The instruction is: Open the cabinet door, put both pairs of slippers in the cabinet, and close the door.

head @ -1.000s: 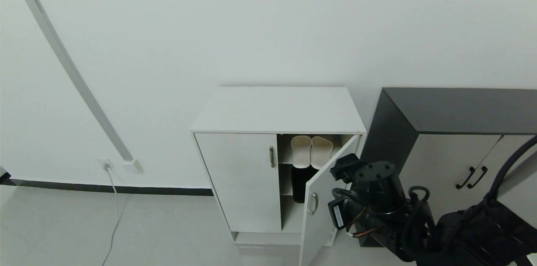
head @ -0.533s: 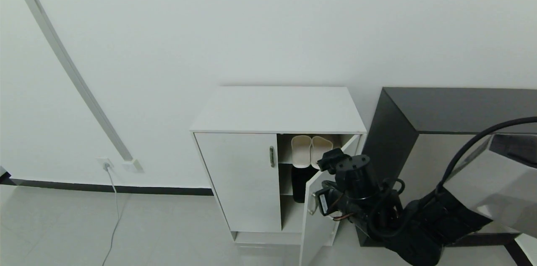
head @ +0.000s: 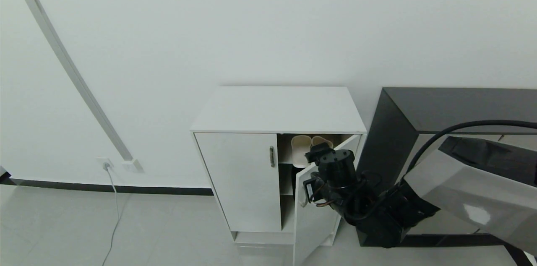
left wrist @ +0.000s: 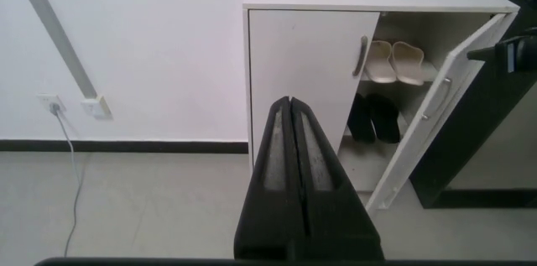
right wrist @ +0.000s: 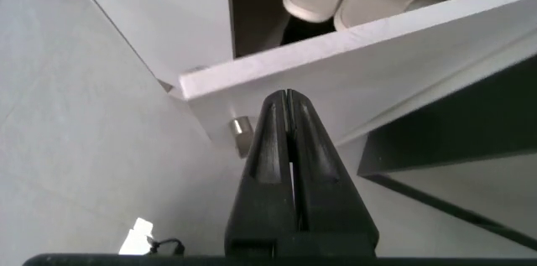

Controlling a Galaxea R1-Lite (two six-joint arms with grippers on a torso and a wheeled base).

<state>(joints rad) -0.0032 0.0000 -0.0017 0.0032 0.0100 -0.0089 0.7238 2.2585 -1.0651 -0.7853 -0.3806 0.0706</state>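
I read this as the last step: the cabinet (head: pixel 277 110) already holds both pairs and only its right-hand door (head: pixel 312 220) is left to shut. That door stands upright with its long axis vertical. It is hinged on the cabinet's right side and hangs roughly half open, its free edge swung out in front of the cabinet. The cabinet's left door (head: pixel 239 182) is shut flat. My right gripper (right wrist: pixel 288 102) is at the outer face of the open door near its free edge, jaws closed with nothing between them; I cannot tell for sure whether it touches the panel. My left gripper (left wrist: pixel 290 106) hangs well apart in front of the cabinet, jaws closed and empty, aimed at the shut left door. Next, I judge, I need a steady push along the hinge arc until the door sits flush beside the left one. The white slippers (head: pixel 300 150) lie side by side on the cabinet's upper shelf, long axes running front to back. The black slippers (left wrist: pixel 375 119) sit likewise on the shelf below. The door's handle (right wrist: pixel 241 125) is just beside my right gripper.
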